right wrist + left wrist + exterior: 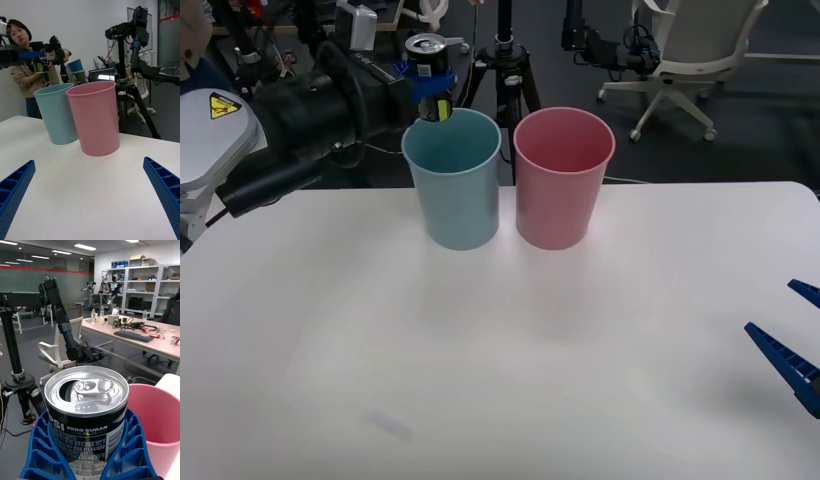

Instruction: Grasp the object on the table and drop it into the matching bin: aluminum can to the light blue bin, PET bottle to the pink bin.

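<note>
Aluminum can (87, 416) is dark grey to black with a silver top, white lettering and a small yellow-green patch low on its side; it sits between the blue ribbed fingers of the left gripper (432, 92). Light blue bin (452, 178) and pink bin (563, 177) are both plain, no pattern, and the table (480, 360) is plain white. Right gripper (90, 195) fingers are blue too, with what looks like a fine dotted texture on the inner faces, though the close view makes that hard to confirm.
</note>
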`<state>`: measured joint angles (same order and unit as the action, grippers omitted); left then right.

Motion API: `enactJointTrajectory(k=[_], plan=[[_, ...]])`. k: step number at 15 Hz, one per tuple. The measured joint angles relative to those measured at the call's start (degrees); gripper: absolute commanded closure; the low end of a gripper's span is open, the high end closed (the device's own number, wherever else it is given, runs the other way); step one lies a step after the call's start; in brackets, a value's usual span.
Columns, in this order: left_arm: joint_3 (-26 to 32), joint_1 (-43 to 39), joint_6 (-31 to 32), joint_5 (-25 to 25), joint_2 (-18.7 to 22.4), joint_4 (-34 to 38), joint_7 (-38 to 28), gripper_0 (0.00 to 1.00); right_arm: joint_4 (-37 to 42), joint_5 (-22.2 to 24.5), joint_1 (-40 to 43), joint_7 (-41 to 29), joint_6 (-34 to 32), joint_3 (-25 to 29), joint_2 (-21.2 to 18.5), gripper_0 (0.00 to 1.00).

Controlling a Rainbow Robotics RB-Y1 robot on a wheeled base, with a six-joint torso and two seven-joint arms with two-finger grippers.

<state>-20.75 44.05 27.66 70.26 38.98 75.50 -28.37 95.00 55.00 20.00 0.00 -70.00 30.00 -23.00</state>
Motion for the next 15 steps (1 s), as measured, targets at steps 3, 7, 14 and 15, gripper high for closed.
enactJointTrajectory(k=[3, 7, 14, 15], plan=[[0.1, 1.9, -0.2, 3.7, -2.6, -4.0, 0.8, 1.0, 0.0, 0.0, 0.0, 0.0, 0.0, 0.0, 0.0, 0.0], [0.1, 2.1, -1.5, 6.0, -4.5, -4.6, 1.1, 1.0, 0.0, 0.0, 0.0, 0.0, 0.0, 0.0, 0.0, 0.0], [0.1, 2.1, -2.9, 5.6, -5.9, -5.3, 1.1, 0.22, 0.0, 0.0, 0.0, 0.0, 0.0, 0.0, 0.0, 0.0], [0.1, 2.1, -2.9, 5.4, -5.9, -5.4, 1.1, 0.0, 0.0, 0.0, 0.0, 0.0, 0.0, 0.0, 0.0, 0.0]])
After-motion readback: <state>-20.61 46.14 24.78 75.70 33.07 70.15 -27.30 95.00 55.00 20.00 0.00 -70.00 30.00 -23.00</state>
